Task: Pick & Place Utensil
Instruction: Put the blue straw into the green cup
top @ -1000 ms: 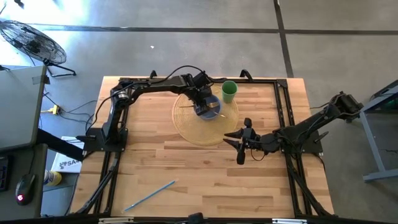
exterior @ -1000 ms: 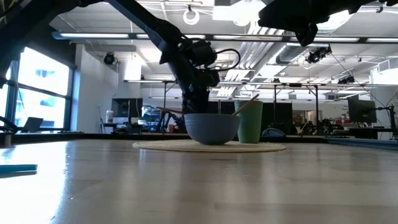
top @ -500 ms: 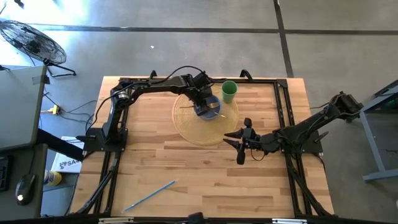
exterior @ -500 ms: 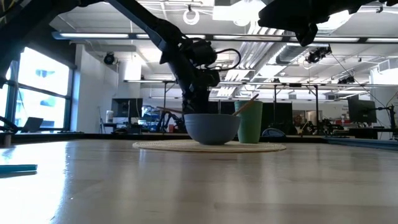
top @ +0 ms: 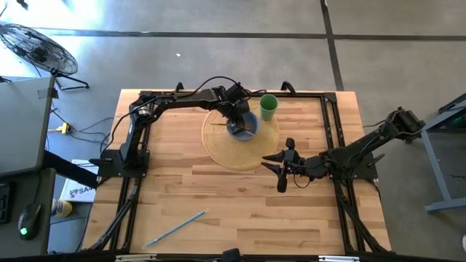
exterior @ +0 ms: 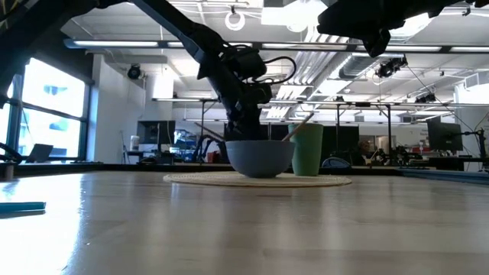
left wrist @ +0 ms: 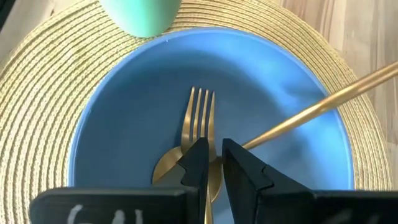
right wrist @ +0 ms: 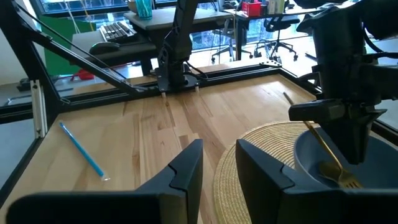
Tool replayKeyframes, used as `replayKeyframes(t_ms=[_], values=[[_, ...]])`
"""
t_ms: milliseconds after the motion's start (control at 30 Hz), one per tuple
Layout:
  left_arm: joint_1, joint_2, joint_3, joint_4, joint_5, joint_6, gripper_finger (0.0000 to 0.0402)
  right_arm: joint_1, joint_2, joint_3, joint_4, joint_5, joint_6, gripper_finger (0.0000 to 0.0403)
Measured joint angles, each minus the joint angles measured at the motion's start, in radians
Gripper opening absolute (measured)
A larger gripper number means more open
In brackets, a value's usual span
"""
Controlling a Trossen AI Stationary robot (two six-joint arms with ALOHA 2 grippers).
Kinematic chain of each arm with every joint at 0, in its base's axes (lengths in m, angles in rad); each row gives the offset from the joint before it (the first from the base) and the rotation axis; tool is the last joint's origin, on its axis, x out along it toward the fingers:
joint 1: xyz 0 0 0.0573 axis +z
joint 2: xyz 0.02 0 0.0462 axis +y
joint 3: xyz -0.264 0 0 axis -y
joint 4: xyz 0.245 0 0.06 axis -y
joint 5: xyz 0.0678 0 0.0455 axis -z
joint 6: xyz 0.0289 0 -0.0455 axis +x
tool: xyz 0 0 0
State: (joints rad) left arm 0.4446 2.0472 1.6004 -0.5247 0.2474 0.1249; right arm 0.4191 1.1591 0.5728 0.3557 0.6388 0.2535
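A blue bowl [top: 251, 121] sits on a round woven placemat [top: 222, 145], with a green cup [top: 269, 107] just beyond it. My left gripper [left wrist: 213, 146] hangs over the bowl, slightly open above a gold fork [left wrist: 200, 112] that lies in the bowl. A gold spoon [left wrist: 311, 112] lies in the bowl, its handle leaning out over the rim. My right gripper [top: 280, 171] hovers open over the table just right of the placemat's near side, touching nothing. My left gripper has let go of the gold fork, its two fingers [left wrist: 196, 163] just parted. It comes from above, pointing down into the bowl. The fork rests inside the bowl; whether the tines touch the bowl's bottom I cannot tell.
A blue pen [top: 175, 229] lies on the wood near the table's near left edge. Black frame rails [top: 218, 93] run around the tabletop. Bare wood spreads between the placemat and the near edge.
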Motion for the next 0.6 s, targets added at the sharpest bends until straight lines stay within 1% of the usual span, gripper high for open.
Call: replayKeyframes(t_ms=[267,367,533,600], values=[[0.0,0.0,0.002,-0.003,0.003,0.0,0.0046,0.0,0.0,0.0,0.0,0.0,0.0,0.009],[0.0,-0.019,0.019,-0.043,0.008,0.001,0.0046,0.0,0.0,0.0,-0.001,0.0,0.0,0.009],[-0.007,-0.119,0.036,-0.152,0.016,0.002,0.0046,0.0,0.0,0.0,-0.017,0.0,0.0,0.009],[-0.02,-0.167,0.036,-0.218,0.02,0.005,0.0046,0.0,0.0,0.0,-0.016,0.0,0.0,0.009]])
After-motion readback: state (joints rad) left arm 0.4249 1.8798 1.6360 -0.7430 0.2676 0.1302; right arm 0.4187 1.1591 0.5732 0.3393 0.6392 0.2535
